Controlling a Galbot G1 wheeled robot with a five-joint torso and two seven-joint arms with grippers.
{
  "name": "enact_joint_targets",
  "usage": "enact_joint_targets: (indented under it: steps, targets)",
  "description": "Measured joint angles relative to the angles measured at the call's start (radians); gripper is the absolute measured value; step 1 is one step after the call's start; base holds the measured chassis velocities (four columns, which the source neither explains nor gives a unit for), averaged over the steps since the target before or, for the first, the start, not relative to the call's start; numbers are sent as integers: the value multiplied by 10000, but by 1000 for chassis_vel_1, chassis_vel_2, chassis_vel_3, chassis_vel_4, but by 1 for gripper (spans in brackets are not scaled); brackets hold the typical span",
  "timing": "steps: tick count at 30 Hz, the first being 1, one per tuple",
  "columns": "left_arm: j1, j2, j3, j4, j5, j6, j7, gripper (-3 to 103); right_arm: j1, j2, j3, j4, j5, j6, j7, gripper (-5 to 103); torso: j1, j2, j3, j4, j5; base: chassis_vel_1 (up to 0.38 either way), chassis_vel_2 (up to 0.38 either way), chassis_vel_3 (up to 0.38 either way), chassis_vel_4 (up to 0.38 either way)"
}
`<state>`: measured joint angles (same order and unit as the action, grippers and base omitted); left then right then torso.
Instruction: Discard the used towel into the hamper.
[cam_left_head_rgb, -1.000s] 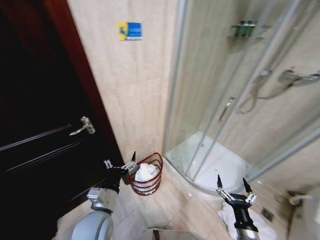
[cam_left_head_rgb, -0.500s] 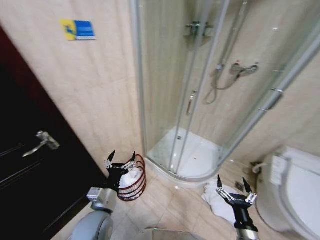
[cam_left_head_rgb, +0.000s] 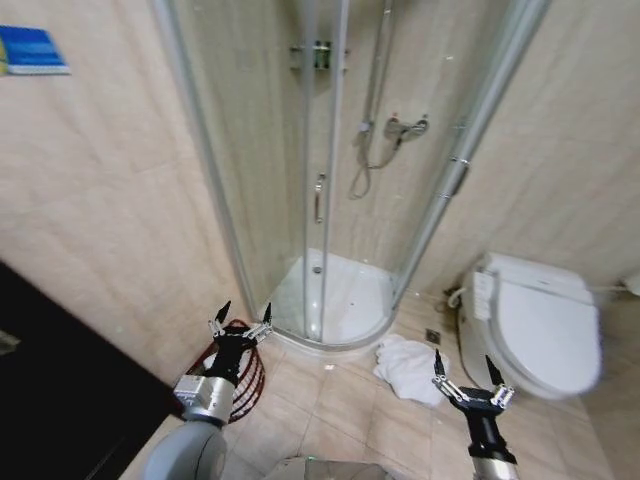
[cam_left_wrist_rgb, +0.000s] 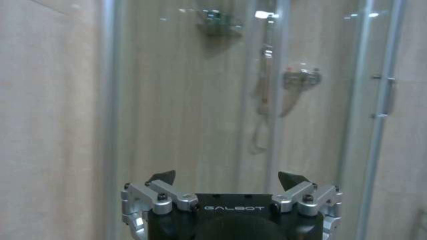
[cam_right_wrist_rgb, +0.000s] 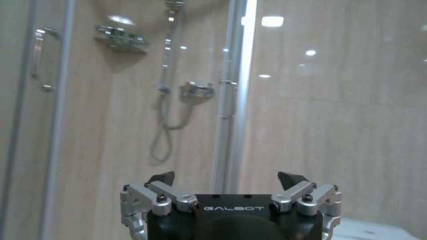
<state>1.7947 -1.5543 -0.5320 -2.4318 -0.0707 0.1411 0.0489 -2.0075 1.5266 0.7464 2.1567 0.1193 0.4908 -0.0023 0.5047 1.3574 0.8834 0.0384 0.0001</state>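
Nearest to me, the robot's two arms were held low and forward, both empty. The left gripper (cam_left_head_rgb: 240, 323) had its fingers spread wide apart, nothing between them, and it hung directly over the hamper (cam_left_head_rgb: 246, 372) — the dark reddish wire basket standing on the floor tiles close to the beige wall. The right gripper (cam_left_head_rgb: 467, 377) was likewise splayed open with nothing in it, poised just beside the crumpled white towel (cam_left_head_rgb: 410, 367) but not touching it.

That towel lay in a heap on the tiles, between the curved base of the shower stall (cam_left_head_rgb: 322, 300) and the toilet (cam_left_head_rgb: 535, 322). It was well apart from the hamper, off toward the robot's right side.

Farther back, through the glass doors, the shower mixer (cam_left_head_rgb: 405, 126) and its hose hung on the tiled rear wall; both wrist views looked straight at that glass.

What worried me was the tight corner. A reach down for the towel could knock the right arm against the toilet bowl or the shower sill, since the cloth was wedged between them. A shallow pinch might lift only one fold, leaving the rest to drag or slip free on the way across. And the left arm sat right above the basket — it could block the drop or tip that light wire frame over.
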Motion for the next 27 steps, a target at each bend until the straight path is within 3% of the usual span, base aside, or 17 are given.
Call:
enact_joint_targets:
  steps: [11, 27]
  targets:
    - [0, 0, 0, 0, 0, 0, 0, 100, 0, 0, 0, 0, 0, 0, 0, 100, -121, -282, -162, -2, 0, -121, -126, -120, -125]
    - [0, 0, 0, 0, 0, 0, 0, 100, 0, 0, 0, 0, 0, 0, 0, 100, -118, -272, -159, 1, -1, -18, -12, -18, -19]
